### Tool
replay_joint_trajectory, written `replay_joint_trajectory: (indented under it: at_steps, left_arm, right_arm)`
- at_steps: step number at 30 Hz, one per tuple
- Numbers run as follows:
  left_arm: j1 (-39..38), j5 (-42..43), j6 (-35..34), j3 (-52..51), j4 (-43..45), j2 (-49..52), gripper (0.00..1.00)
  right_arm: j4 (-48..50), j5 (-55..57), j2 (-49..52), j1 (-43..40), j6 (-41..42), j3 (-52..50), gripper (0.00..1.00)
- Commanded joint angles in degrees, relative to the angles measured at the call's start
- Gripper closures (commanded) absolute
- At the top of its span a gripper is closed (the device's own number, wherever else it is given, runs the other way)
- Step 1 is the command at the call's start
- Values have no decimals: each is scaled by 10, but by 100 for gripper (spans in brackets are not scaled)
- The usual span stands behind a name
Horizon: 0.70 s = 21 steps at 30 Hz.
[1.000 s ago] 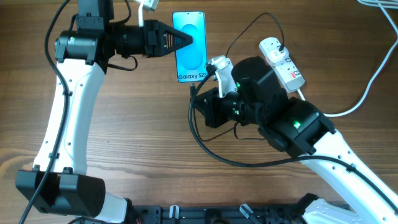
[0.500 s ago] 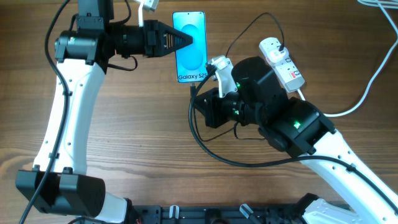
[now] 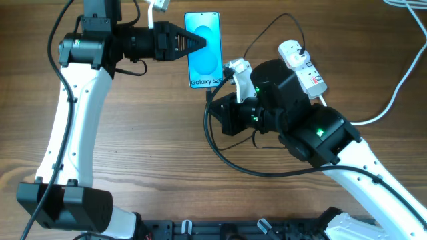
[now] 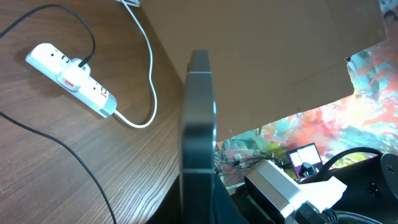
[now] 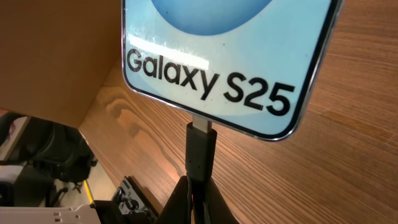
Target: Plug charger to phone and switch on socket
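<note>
The phone [image 3: 204, 50], cyan screen with a white "Galaxy S25" strip, is held off the table by my left gripper [image 3: 203, 42], shut on its left edge. In the left wrist view the phone [image 4: 198, 118] shows edge-on between the fingers. My right gripper [image 3: 215, 93] is shut on the charger plug [image 5: 201, 148], whose tip meets the phone's bottom edge [image 5: 211, 68] at the port. The thin black charger cable [image 3: 267, 32] runs from the socket [image 3: 302, 68], a white power strip at the right, and loops under the right arm.
A thick white cable [image 3: 400, 80] runs from the socket toward the right edge. The socket also shows in the left wrist view [image 4: 71, 68] with the black cable plugged in. A brown board stands beyond the table's far edge.
My right gripper with the plug has barely moved. The left arm and phone have not moved.
</note>
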Motion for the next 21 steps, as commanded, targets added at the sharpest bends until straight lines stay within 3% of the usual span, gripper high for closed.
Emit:
replay_joint_trajectory:
  at_steps: [1,21]
  left_arm:
    - [2,22,10,5,3,0,96]
    - [2,31,3,5,3,0,96]
  right_arm:
    - [3,-1,3,-3,-12,9,96]
    - [10,-21,8,-3,-6,9,95]
